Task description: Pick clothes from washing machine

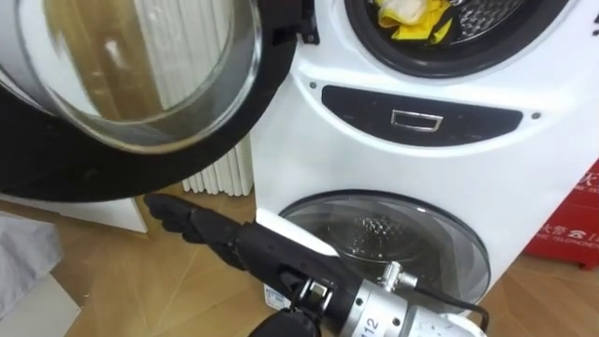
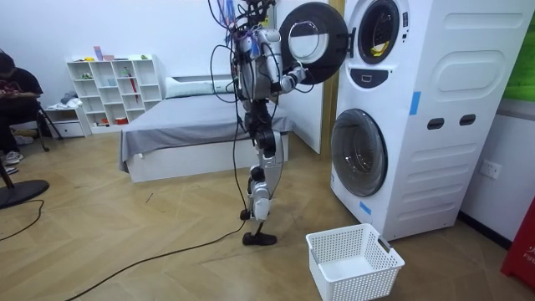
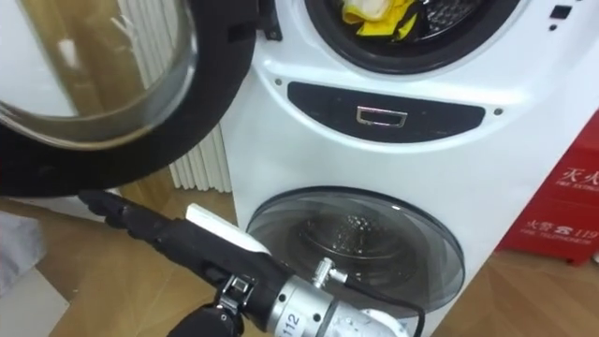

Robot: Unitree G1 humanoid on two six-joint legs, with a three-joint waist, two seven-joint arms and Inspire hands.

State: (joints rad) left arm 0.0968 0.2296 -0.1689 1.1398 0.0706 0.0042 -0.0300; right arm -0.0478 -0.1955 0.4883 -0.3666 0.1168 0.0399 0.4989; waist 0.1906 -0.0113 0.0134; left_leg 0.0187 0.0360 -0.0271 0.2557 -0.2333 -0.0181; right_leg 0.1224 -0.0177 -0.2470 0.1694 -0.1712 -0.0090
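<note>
Clothes (image 1: 412,21), a yellow bundle, are seen lying in the washer's (image 1: 309,159) upper drum (image 1: 487,19), just inside its opening, where they can be reached from the front. The door (image 1: 122,159) is swung wide to the washer's left, so the opening is left clear. The right hand (image 1: 267,251) is held low in front of the washer, beneath the door and beside the closed lower door (image 1: 393,234), well below the clothes. Its fingers (image 1: 187,220) are stretched out straight and nothing is held in them. The hand is judged to be placed there because the door has been dealt with and the reach up to the drum has not yet begun; a lift past the door's rim would be called for, and that rim could be struck. A curtain (image 1: 220,173) is seen behind the door, to the washer's left. The room view adds what the eye views cannot: the robot is shown standing upright before the washer, an arm raised toward the door, and a white basket (image 2: 351,261) is set on the floor (image 2: 167,242) just in front of the washer's base, presumably to receive the clothes. Well away from the washer, a bed (image 2: 192,125), a shelf (image 2: 113,88) and a seated person (image 2: 12,92) are also shown there.
</note>
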